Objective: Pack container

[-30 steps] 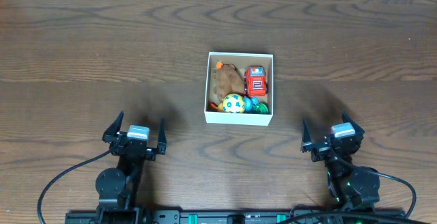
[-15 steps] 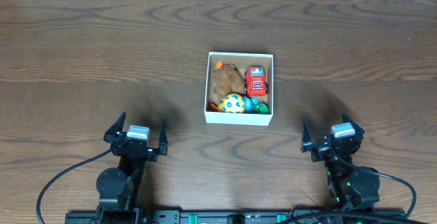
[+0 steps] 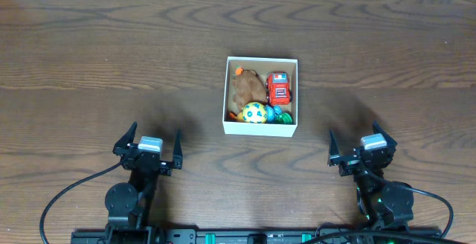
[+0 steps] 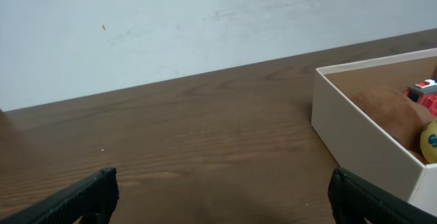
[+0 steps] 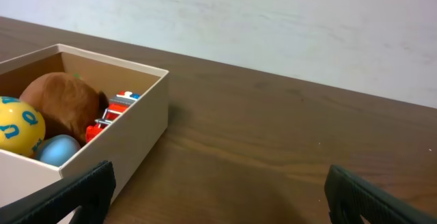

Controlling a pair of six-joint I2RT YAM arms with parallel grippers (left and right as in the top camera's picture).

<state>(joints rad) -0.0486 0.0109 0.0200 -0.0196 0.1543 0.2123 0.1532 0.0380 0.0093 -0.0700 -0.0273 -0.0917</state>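
Note:
The container (image 3: pixel 260 129) is a square white-walled box in the middle of the table. It holds a brown plush toy (image 3: pixel 247 88), a red toy car (image 3: pixel 279 88), a yellow ball (image 3: pixel 254 113) and a blue-green toy (image 3: pixel 280 114). It also shows in the left wrist view (image 4: pixel 355 125) and in the right wrist view (image 5: pixel 130 138). My left gripper (image 3: pixel 148 146) is open and empty near the front left, apart from the box. My right gripper (image 3: pixel 363 146) is open and empty near the front right.
The dark wood table (image 3: pixel 111 58) runs to a pale wall at the back (image 4: pixel 205 19). Black cables (image 3: pixel 67 199) lie by the arm bases at the front edge.

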